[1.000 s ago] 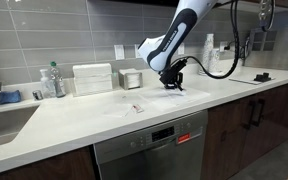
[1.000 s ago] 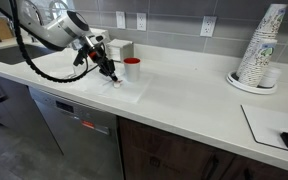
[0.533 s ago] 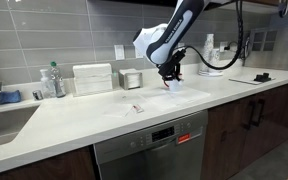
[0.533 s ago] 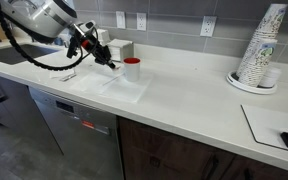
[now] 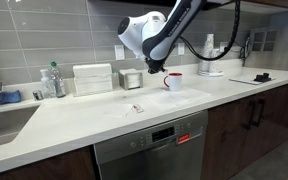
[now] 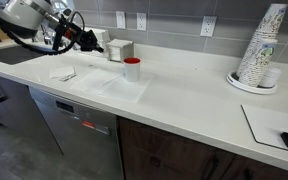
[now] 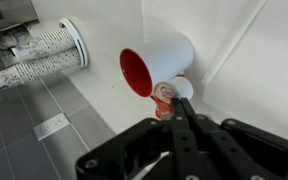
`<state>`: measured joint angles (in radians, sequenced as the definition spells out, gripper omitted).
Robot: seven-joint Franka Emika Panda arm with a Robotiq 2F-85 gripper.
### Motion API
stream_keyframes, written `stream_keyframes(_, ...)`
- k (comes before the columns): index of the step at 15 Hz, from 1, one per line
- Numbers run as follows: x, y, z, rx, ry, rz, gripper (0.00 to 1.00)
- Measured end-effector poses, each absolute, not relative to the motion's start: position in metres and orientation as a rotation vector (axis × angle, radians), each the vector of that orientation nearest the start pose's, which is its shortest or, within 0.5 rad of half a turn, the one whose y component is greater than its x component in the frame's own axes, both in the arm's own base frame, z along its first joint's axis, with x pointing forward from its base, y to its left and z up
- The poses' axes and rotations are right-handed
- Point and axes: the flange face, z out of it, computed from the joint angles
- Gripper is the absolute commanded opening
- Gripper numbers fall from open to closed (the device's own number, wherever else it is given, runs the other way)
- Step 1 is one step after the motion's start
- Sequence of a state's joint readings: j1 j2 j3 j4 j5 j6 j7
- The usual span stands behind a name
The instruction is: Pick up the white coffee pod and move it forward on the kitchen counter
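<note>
My gripper point(image 7: 177, 100) is shut, and a small white coffee pod point(image 7: 182, 88) with a reddish print on its lid shows at the fingertips. The gripper hangs in the air above the kitchen counter point(image 5: 84, 120) in both exterior views point(image 5: 154, 68) point(image 6: 82, 38); there the pod is too small to make out. The red and white mug point(image 5: 172, 81) stands on the counter point(image 6: 184, 100) just beyond the gripper. It also shows in an exterior view point(image 6: 132, 69) and in the wrist view point(image 7: 164, 55).
A small pale item with a red mark point(image 5: 137, 108) lies on the counter over the dishwasher point(image 5: 149, 145). A white box point(image 5: 92, 79), bottles point(image 5: 52, 80) and the sink point(image 5: 4, 120) lie to one side. Stacked paper cups point(image 6: 262, 50) stand at the far end.
The gripper has risen from the counter beside the mug and moved up and away toward the sink side, jaws shut. The mug has stayed put.
</note>
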<state>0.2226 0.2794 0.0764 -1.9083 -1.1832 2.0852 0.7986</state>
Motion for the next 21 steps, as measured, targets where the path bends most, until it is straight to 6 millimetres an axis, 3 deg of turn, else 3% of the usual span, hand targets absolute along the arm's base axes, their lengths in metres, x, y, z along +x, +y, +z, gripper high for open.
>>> stream_keyframes(12, 0.602, 0.134, 0.365, 2.256, 0.255, 0.546, 0.00)
stream_keyframes(21, 0.621, 0.183, 0.378, 2.244, 0.537, 0.660, 0.00)
